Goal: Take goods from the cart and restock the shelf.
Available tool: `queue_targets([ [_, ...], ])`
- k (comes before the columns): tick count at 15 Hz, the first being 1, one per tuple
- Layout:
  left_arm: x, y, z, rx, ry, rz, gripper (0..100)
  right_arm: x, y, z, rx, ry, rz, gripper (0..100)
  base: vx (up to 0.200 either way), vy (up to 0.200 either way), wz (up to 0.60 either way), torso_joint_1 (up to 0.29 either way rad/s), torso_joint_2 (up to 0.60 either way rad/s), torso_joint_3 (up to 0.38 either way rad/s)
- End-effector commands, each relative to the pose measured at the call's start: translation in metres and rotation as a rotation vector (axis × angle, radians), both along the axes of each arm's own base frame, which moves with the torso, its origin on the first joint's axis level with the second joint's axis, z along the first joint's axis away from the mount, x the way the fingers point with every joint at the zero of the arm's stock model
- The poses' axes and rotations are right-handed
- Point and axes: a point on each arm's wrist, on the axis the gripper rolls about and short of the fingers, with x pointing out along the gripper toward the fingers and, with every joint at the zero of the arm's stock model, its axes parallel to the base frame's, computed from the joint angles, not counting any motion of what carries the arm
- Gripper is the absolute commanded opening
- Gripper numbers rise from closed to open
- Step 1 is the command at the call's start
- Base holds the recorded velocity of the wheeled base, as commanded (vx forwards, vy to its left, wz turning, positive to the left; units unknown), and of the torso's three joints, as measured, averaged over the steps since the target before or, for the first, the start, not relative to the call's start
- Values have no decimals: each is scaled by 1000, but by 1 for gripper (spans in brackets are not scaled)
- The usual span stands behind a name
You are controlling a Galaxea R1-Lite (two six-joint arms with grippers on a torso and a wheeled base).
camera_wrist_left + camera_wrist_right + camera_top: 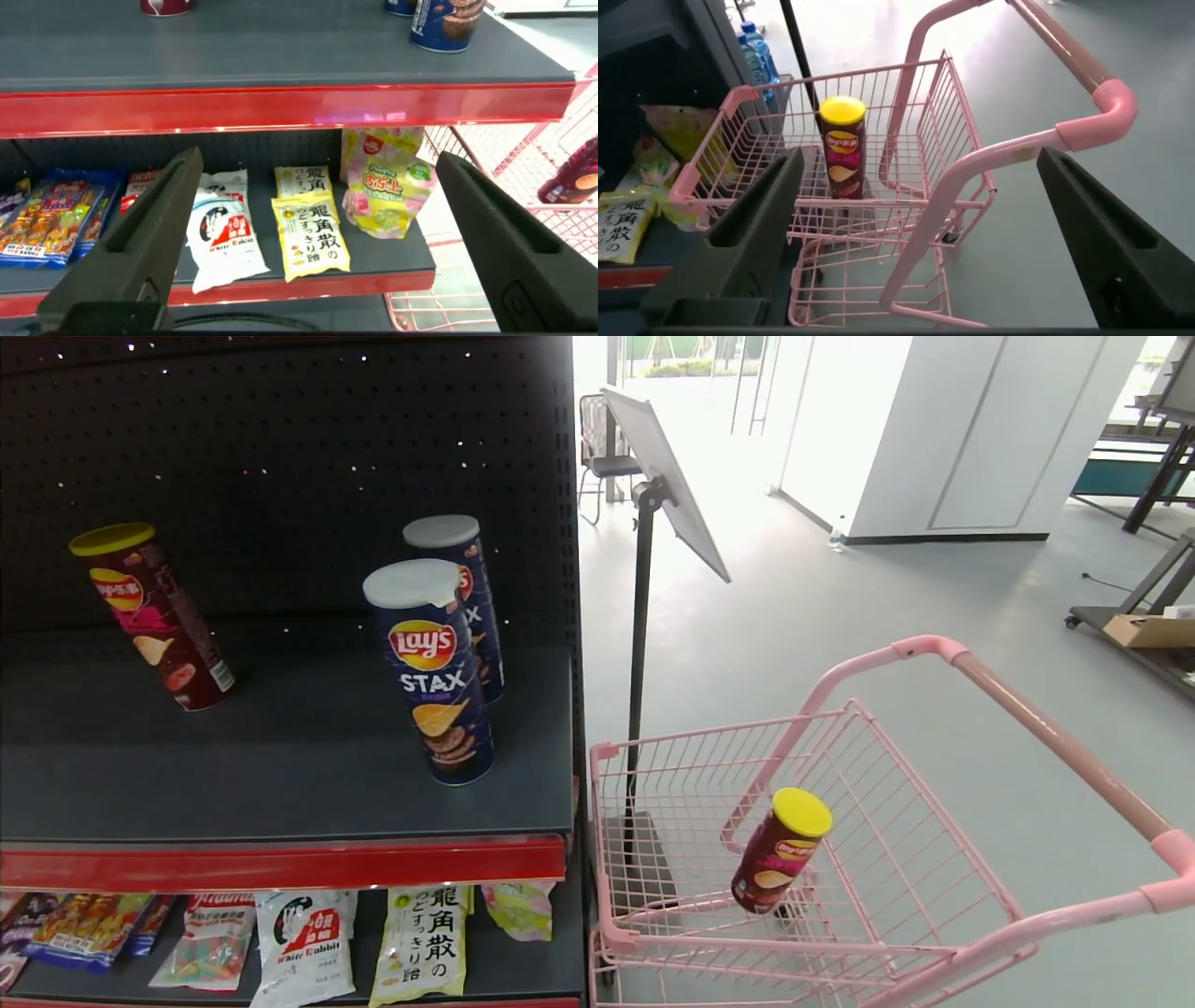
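A dark red chip can with a yellow lid [780,851] stands tilted in the pink wire cart [943,887] to the right of the shelf; it also shows in the right wrist view [844,147]. On the grey upper shelf [280,775] stand two blue chip cans [434,677] [464,607] and another dark red can [154,616] at the left. My right gripper [929,238] is open above and in front of the cart, holding nothing. My left gripper [318,252] is open, facing the lower shelf below the red shelf edge [280,107].
Snack bags [308,943] [308,233] lie on the lower shelf. A sign board on a black pole [639,616] stands behind the cart. Water bottles [757,56] sit on the floor by the pole. A low trolley with a cardboard box [1144,630] is at the far right.
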Motion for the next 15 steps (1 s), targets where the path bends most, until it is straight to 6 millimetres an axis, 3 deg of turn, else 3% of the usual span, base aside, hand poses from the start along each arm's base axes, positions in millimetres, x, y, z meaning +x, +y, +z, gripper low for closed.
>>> queue_targets([
  [1,0,0,0,0,2,-1,100,0,0,0,0,2,-1,100,0,0,0,0,0,0],
  [9,0,0,0,0,2,-1,100,0,0,0,5,0,2,100,0,0,0,-133,322,178],
  [15,0,0,0,0,0,1,100,0,0,0,5,0,2,100,0,0,0,-204,511,301],
])
